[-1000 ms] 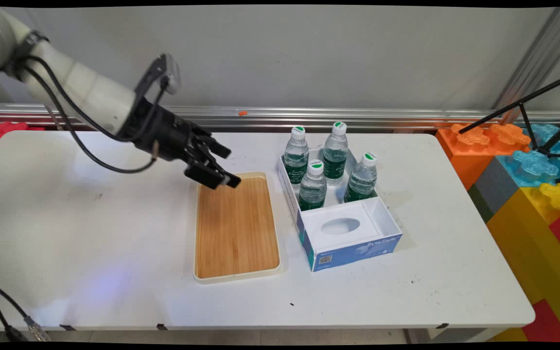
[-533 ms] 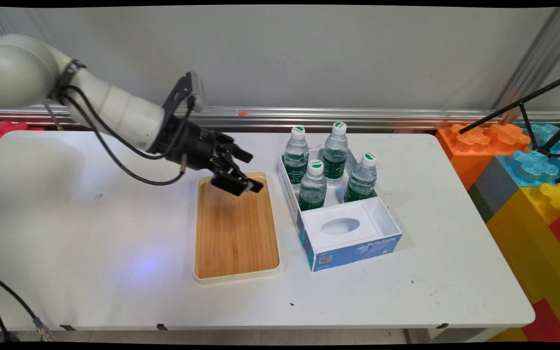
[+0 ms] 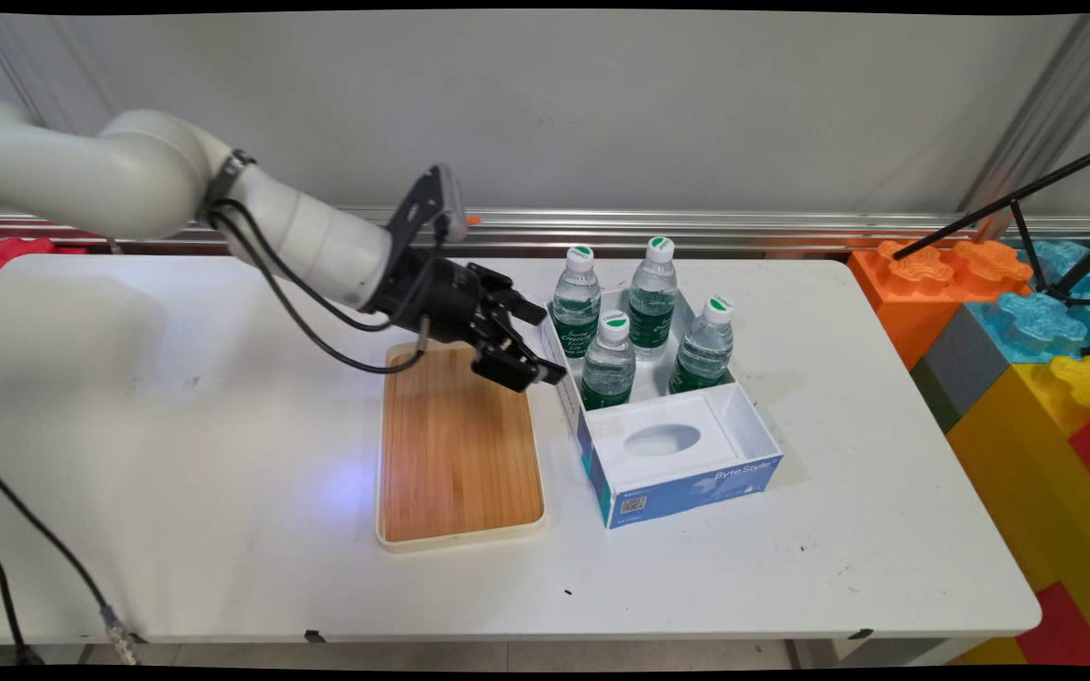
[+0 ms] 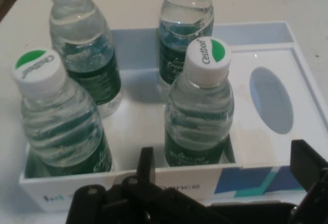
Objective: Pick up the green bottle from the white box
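My gripper (image 3: pixel 545 342) is open and holds nothing. It hovers over the far right corner of the bamboo tray (image 3: pixel 460 445), just left of the blue and white box (image 3: pixel 687 478). Several water bottles with green labels and white caps stand in the box's far half. The nearest are the back-left bottle (image 3: pixel 576 301) and the front-left bottle (image 3: pixel 609 367). In the hand view my gripper (image 4: pixel 225 170) faces the box wall (image 4: pixel 154 185), with the front-left bottle (image 4: pixel 200 111) straight ahead between the fingers (image 4: pixel 146 165) and the back-left bottle (image 4: pixel 56 121) to the left.
A white insert with an oval hole (image 3: pixel 663 440) fills the box's near half. Large coloured toy blocks (image 3: pixel 1028 359) and black tripod legs (image 3: pixel 1056 236) stand past the table's right end. A metal rail (image 3: pixel 696 227) runs along the wall behind.
The arm has swung right across the far end of the bamboo tray, bringing the open gripper close to the box of bottles. Nothing on the table has moved.
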Controlling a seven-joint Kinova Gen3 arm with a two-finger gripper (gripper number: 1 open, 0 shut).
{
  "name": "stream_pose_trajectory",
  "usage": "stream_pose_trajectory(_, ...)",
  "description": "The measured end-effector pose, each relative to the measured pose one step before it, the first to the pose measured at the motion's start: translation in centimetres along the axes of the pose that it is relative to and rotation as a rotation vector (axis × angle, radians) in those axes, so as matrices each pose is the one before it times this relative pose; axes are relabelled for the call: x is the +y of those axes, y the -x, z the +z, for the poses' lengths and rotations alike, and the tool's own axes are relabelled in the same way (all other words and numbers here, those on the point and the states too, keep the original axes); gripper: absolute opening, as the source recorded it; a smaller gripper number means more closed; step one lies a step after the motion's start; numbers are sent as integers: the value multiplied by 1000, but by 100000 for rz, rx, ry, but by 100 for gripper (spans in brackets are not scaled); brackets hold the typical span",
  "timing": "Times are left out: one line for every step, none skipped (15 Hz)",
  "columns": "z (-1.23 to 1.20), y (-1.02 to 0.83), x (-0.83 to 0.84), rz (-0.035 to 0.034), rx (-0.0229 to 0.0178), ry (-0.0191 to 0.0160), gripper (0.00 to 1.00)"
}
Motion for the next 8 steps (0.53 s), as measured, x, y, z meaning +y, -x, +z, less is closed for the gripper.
stream_pose_trajectory(436, -62, -30, 140, -163, 189, 100)
stream_pose_trajectory(637, -154, -23, 307, -286, 202, 100)
stream_pose_trajectory(397, -95, -28, 190, -158, 27, 100)
stream_pose_trajectory(619, -181, -61, 369, -260, -20, 100)
stream_pose_trajectory(389, -105, -49, 210, -228, -88, 100)
stream_pose_trajectory(582, -170, -82, 289, -308, -128, 100)
stream_pose_trajectory(597, -135, -74, 173, -421, -92, 100)
stream_pose_trajectory(532, -111, -59, 79, -382, -125, 100)
